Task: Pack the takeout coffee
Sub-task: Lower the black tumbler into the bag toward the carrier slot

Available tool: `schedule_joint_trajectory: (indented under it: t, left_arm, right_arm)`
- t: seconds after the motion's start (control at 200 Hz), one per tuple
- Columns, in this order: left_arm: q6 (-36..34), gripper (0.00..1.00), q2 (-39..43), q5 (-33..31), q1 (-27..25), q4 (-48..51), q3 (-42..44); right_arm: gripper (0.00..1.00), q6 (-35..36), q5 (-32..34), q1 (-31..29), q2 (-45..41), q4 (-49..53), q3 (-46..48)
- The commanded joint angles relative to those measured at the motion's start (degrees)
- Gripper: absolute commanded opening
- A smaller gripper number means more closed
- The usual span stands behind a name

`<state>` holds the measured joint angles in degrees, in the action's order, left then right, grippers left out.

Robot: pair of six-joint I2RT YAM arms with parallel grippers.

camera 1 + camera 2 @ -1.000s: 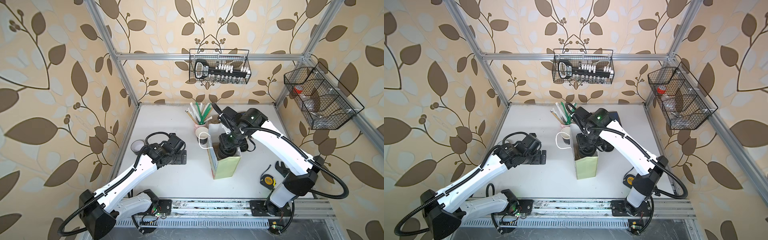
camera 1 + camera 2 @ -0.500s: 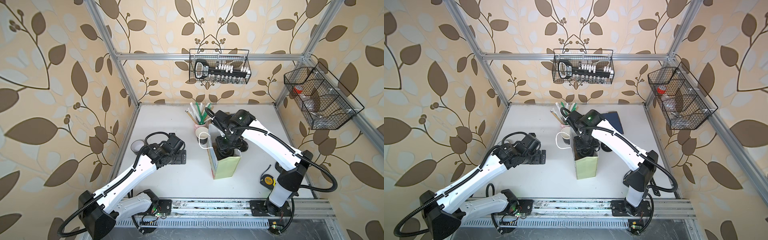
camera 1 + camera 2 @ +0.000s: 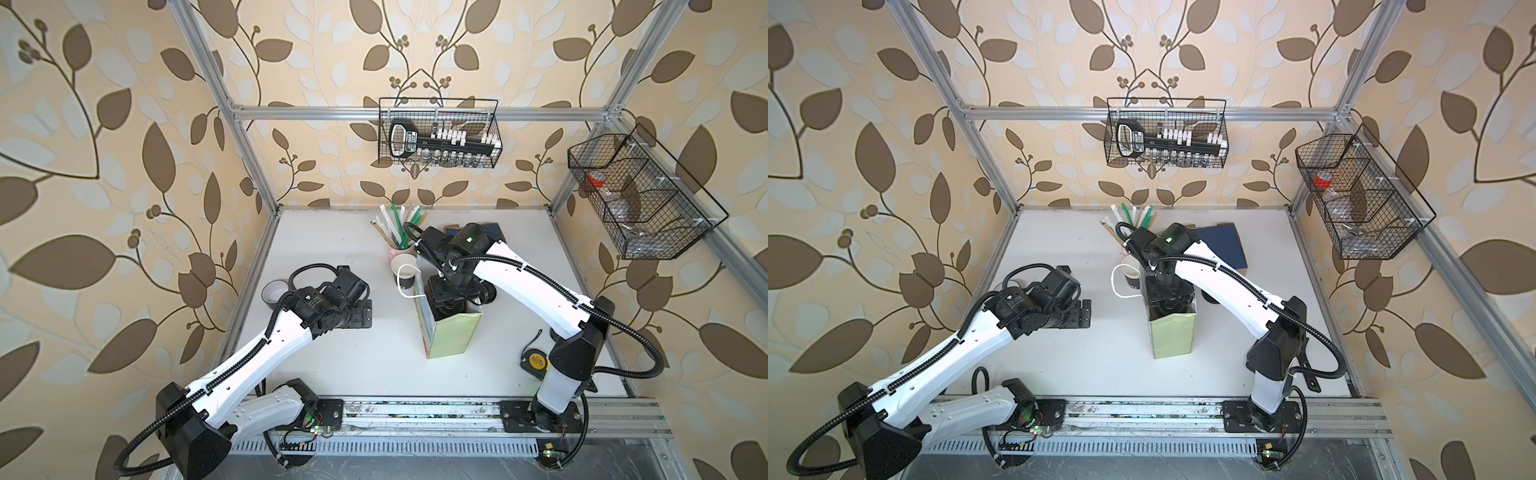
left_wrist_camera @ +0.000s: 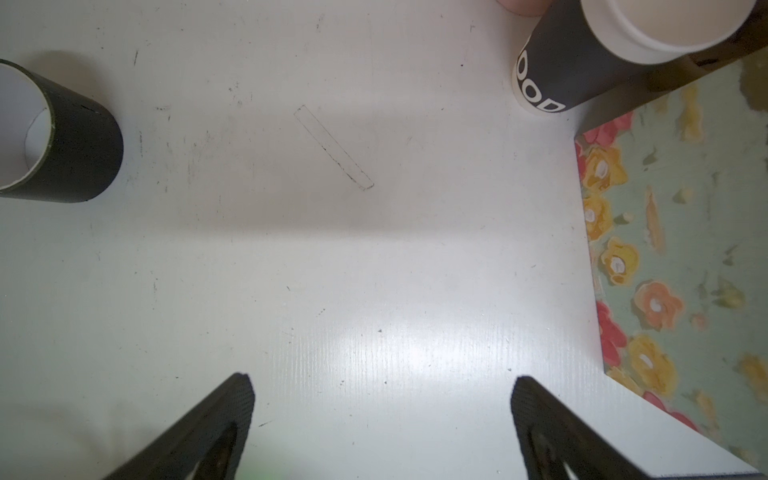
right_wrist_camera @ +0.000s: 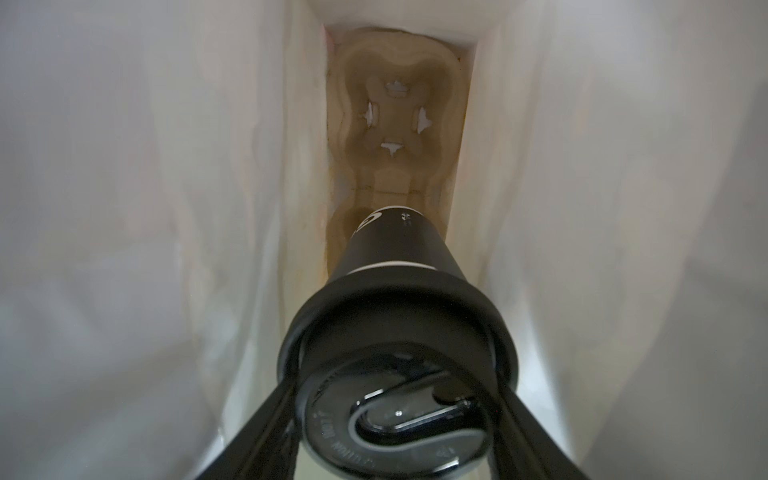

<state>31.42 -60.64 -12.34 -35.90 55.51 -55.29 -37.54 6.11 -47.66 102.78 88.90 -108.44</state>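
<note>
Jaws of right gripper [image 5: 399, 365] partly apart, clamped on black lid [image 5: 399, 419] of takeout coffee [image 5: 399, 249], cup upright, down inside green paper bag [image 3: 453, 332]; cup base at pulp carrier [image 5: 395, 120] on bag floor, seated or not can't tell. In both top views right gripper sits in bag mouth. Second open black cup [image 3: 404, 270] on white table [image 3: 332, 249] just beside bag at its 10 o'clock, pink straw cup [image 3: 397, 251] behind it at 11. Left gripper [image 4: 382, 399] spread fully, holding nothing, over bare table at bag's 9 o'clock, well apart; black roll [image 3: 274, 291] at that gripper's 9 o'clock; yellow tape measure [image 3: 534, 362] at bag's 4 o'clock.
</note>
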Motion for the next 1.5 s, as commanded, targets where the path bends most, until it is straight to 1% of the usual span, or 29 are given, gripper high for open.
schedule_joint_trajectory:
  t: [0.0, 0.065, 0.155, 0.28, 0.545, 1.055, 1.22, 1.494]
  left_arm:
    - [-0.66, 0.99, 0.96, 0.03, 0.60, 0.48, -0.77]
    - [-0.66, 0.99, 1.03, -0.12, 0.65, 0.48, -0.70]
    - [-0.66, 0.99, 1.27, -0.22, 0.63, 0.55, -0.70]
    - [-0.70, 0.99, 1.49, -0.36, 0.64, 0.49, -0.74]
    - [-0.84, 0.99, 1.45, -0.12, 0.61, 0.44, -0.70]
    - [-0.86, 0.99, 1.32, -0.32, 0.57, 0.50, -0.71]
    - [-0.85, 0.99, 1.32, -0.50, 0.63, 0.57, -0.76]
    - [-0.85, 0.99, 1.05, -0.67, 0.57, 0.62, -0.78]
  right_arm:
    - [0.00, -3.63, 0.60, -0.92, 2.04, 1.19, 0.60]
    - [0.00, -4.44, -0.38, -0.89, 2.62, 1.18, 0.03]
    - [0.00, -5.27, 0.25, -0.87, 2.46, 1.18, -0.35]
    - [0.00, -6.44, -0.54, -0.61, 1.22, 0.79, 0.83]
    - [0.00, -7.80, -3.81, -0.35, -1.77, -2.46, 6.45]
    - [0.00, -8.14, -4.69, -0.29, -3.69, -4.87, 10.44]
    - [0.00, -7.82, -4.19, -0.48, -3.29, -4.88, 11.01]
    - [0.00, -8.21, -3.74, -0.20, -5.01, -4.79, 13.21]
